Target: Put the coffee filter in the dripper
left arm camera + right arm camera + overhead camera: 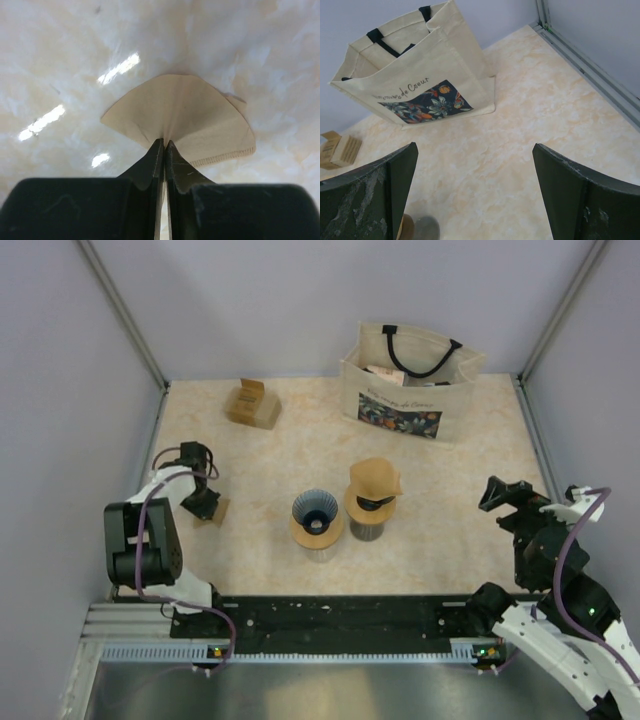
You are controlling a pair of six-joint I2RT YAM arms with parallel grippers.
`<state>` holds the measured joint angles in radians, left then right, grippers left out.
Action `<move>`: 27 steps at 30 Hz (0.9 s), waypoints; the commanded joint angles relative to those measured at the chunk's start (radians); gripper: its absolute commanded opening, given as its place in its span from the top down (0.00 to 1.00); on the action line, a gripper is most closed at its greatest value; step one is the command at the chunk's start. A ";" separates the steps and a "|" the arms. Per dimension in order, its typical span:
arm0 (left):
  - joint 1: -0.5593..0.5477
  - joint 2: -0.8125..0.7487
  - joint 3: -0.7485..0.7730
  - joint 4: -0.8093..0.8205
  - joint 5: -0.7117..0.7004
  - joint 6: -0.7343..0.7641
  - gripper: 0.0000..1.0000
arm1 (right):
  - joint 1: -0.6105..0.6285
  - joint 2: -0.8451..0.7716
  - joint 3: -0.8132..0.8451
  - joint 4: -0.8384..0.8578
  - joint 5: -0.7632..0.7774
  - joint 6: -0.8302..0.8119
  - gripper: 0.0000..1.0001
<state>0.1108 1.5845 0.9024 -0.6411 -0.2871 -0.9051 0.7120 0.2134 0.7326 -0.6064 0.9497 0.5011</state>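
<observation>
A brown paper coffee filter (180, 112), fan-shaped with a crimped edge, is pinched at its near edge by my left gripper (165, 145), which is shut on it. In the top view the left gripper (205, 504) holds the filter (217, 512) low at the table's left side; I cannot tell whether it touches the table. The dripper (316, 517), dark and ribbed with a wooden collar, stands open at the middle, to the right of the filter. My right gripper (497, 494) is open and empty at the right; its wrist view shows the jaws wide apart (474, 147).
A second dripper (372, 498) with a brown filter in it stands just right of the first. A canvas tote bag (410, 380) stands at the back right and shows in the right wrist view (415, 75). A small cardboard box (252, 403) sits at the back left.
</observation>
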 commanded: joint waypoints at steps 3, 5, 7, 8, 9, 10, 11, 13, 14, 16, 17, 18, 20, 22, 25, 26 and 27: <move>0.003 -0.234 0.021 -0.114 0.065 0.089 0.91 | 0.007 0.026 -0.002 0.039 -0.005 -0.009 0.01; 0.003 -0.338 0.050 -0.109 0.098 0.135 0.90 | 0.007 0.046 0.010 0.056 -0.032 -0.035 0.01; 0.001 -0.449 0.082 -0.080 0.141 0.165 0.90 | 0.007 0.076 0.024 0.080 -0.086 -0.065 0.01; 0.001 -0.512 0.087 -0.025 0.187 0.208 0.90 | 0.006 0.104 0.033 0.100 -0.124 -0.087 0.01; 0.000 -0.564 0.082 0.036 0.260 0.244 0.87 | 0.007 0.124 0.046 0.117 -0.159 -0.102 0.01; 0.000 -0.618 0.073 0.125 0.384 0.291 0.84 | 0.007 0.144 0.063 0.129 -0.211 -0.116 0.01; -0.002 -0.661 0.058 0.221 0.543 0.323 0.82 | 0.007 0.167 0.077 0.144 -0.257 -0.125 0.01; -0.011 -0.736 0.044 0.372 0.798 0.299 0.81 | 0.007 0.213 0.105 0.168 -0.369 -0.121 0.01; -0.025 -0.751 0.033 0.470 0.901 0.276 0.79 | 0.007 0.243 0.117 0.181 -0.426 -0.119 0.01; -0.097 -0.761 0.020 0.684 1.073 0.239 0.76 | 0.007 0.315 0.145 0.195 -0.607 -0.115 0.01; -0.150 -0.759 0.017 0.746 1.112 0.238 0.76 | 0.007 0.352 0.168 0.201 -0.682 -0.108 0.01; -0.213 -0.749 0.015 0.805 1.129 0.250 0.76 | 0.007 0.397 0.191 0.207 -0.769 -0.101 0.01; -0.317 -0.718 0.036 0.827 1.207 0.322 0.76 | 0.007 0.457 0.229 0.238 -0.901 -0.059 0.01; -0.402 -0.689 0.052 0.846 1.267 0.363 0.78 | 0.007 0.489 0.243 0.318 -1.055 -0.027 0.01; -0.454 -0.657 0.017 1.053 1.385 0.286 0.79 | 0.007 0.520 0.260 0.401 -1.256 0.008 0.01; -0.464 -0.650 0.006 1.136 1.419 0.247 0.79 | 0.009 0.530 0.261 0.416 -1.317 0.008 0.01; -0.471 -0.643 -0.009 1.208 1.445 0.207 0.79 | 0.007 0.537 0.254 0.434 -1.365 0.019 0.02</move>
<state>-0.3309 0.9249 0.9268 0.2028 0.9405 -0.6174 0.7116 0.7383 0.9318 -0.3260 -0.0616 0.4690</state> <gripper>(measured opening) 0.216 0.987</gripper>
